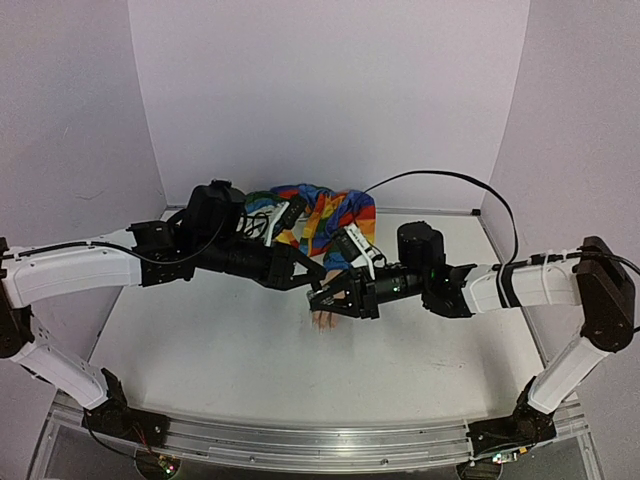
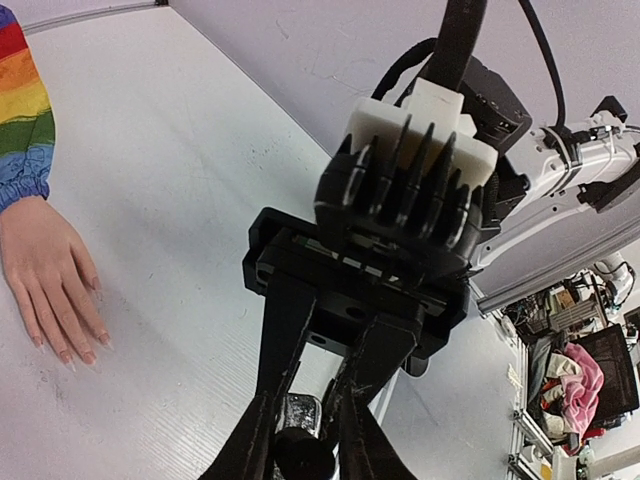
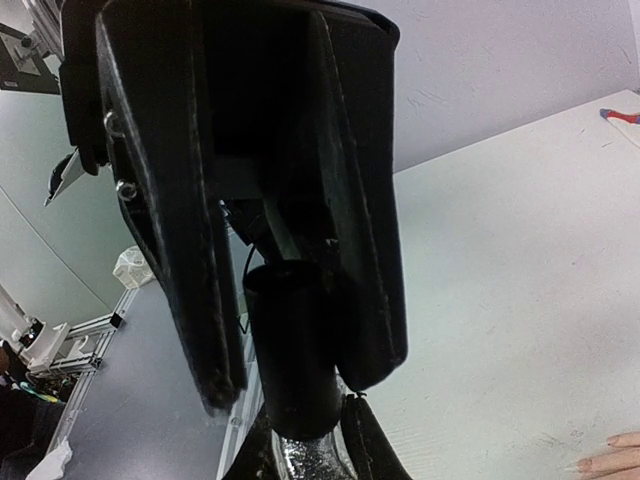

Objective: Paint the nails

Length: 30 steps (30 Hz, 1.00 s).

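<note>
The mannequin hand (image 1: 322,320) lies palm down at mid-table, ending a rainbow sleeve (image 1: 320,215). In the left wrist view the hand (image 2: 50,280) shows its nails (image 2: 88,357) at the fingertips. Just above it both grippers meet tip to tip. My right gripper is shut on the small glittery bottle (image 3: 312,462), which also shows between its fingers (image 2: 300,412). My left gripper is shut on the bottle's black cap (image 3: 290,350), and the cap sits on the bottle. Two of the hand's fingertips (image 3: 612,452) peek in at the right wrist view's corner.
A black cable (image 1: 440,180) arcs over the right arm. White walls close the back and both sides. An aluminium rail (image 1: 300,440) runs along the near edge. Clutter (image 2: 580,380) lies beyond the table's right side.
</note>
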Motion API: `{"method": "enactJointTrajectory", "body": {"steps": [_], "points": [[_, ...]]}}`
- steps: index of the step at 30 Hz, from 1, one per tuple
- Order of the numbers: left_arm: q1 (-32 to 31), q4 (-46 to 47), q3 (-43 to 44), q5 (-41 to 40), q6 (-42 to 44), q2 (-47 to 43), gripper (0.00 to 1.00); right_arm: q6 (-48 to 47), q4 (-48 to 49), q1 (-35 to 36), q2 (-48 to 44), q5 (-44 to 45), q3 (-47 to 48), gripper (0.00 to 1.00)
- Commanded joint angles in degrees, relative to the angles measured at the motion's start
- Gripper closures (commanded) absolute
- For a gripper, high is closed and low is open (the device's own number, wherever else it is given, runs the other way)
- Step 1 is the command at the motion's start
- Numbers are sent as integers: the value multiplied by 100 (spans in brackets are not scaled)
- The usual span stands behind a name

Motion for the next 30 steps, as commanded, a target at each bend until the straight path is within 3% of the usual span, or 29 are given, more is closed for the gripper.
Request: {"method": "enactJointTrajectory", "body": {"steps": [1,6,11,13,14,17,19,22,25,30], "points": [[-2,401,81,267,-93,113,79,-43,373,18,-292,215,-9,100],[-2,401,55,218,-67,146,81,-67,413,17,-333,561,-27,100],[-2,363,47,-47,-41,130,99,-101,389,15,-369,1077,-37,100],[-10,308,44,-292,-124,133,100,-171,150,54,-420,1798,-44,100],[-42,201,58,-590,-209,133,100,-319,-151,174,-463,2479,4,100],[-313,-749,433,-2444,-517,221,100,-1448,-376,1146,-508,6586,-23,100],[-493,-1184,773,-3193,-664,295,100,-2146,-7,1469,-240,7915,42,100],[-512,-1124,880,-3091,-809,312,100,-2262,147,1499,-71,7792,196,100],[-512,-1016,976,-2628,-579,256,99,-2227,188,1461,-139,6785,232,100],[-452,-347,390,-2006,-242,-411,52,-1341,-89,984,-534,4253,130,100]]}}
